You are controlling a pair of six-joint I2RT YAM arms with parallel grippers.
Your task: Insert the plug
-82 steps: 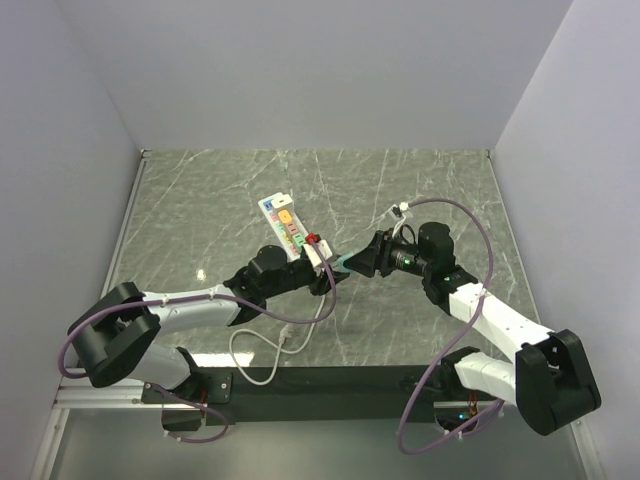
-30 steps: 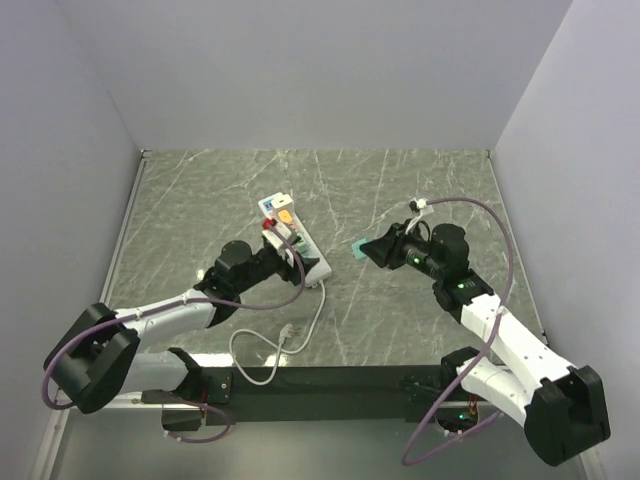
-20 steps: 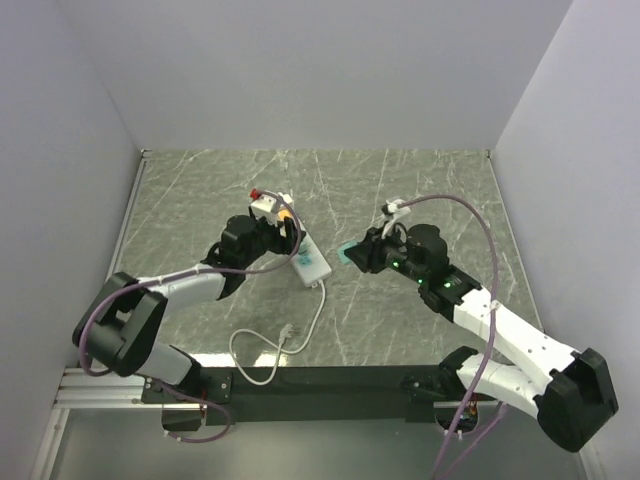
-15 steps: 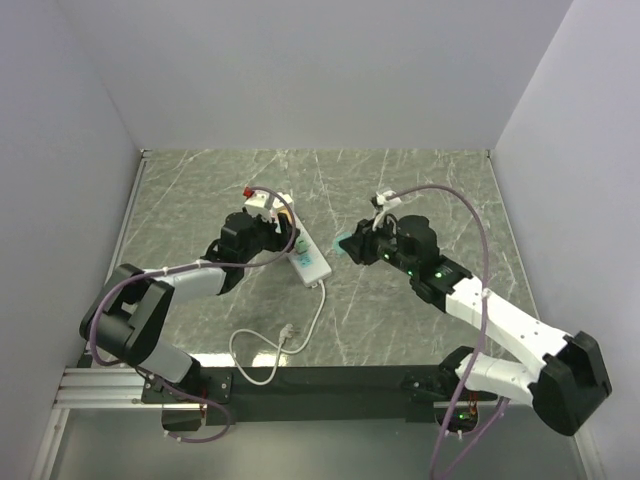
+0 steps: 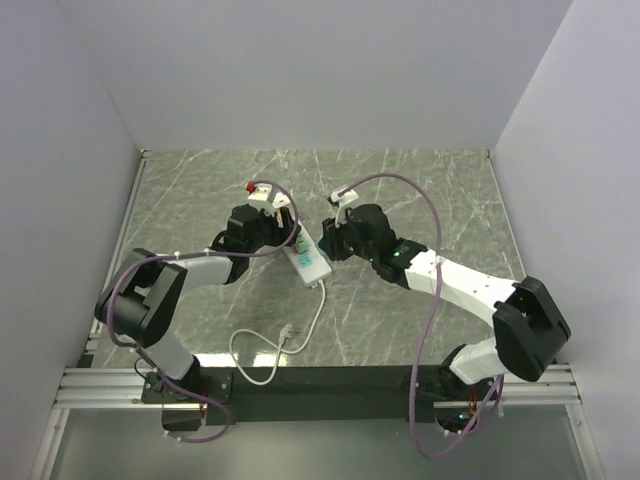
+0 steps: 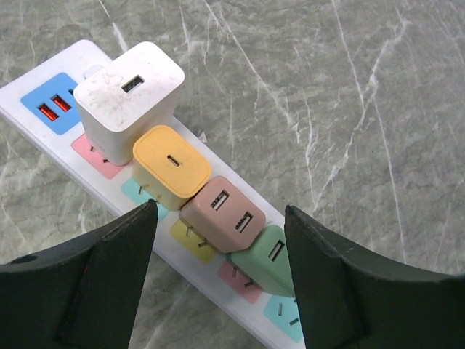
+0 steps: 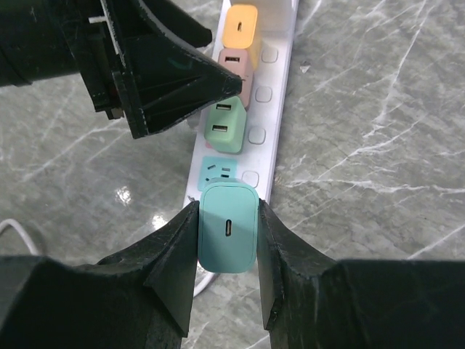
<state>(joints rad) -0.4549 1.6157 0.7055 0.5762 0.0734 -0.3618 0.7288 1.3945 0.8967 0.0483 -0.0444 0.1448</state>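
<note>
Four chargers (image 6: 168,169) on strip (image 7: 282,87); one plug (image 7: 227,238) (teal) in right gripper (image 7: 227,217).

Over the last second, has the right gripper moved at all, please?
Yes. The right gripper has shifted left, toward the power strip, carrying the teal plug.

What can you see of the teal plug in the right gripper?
The teal plug is a smooth plastic block with rounded corners and one slim oval port on its visible face. The right gripper clamps its two sides. It hangs over the white power strip, just short of the empty teal socket next to the green adapter. Its prongs are hidden.
</note>
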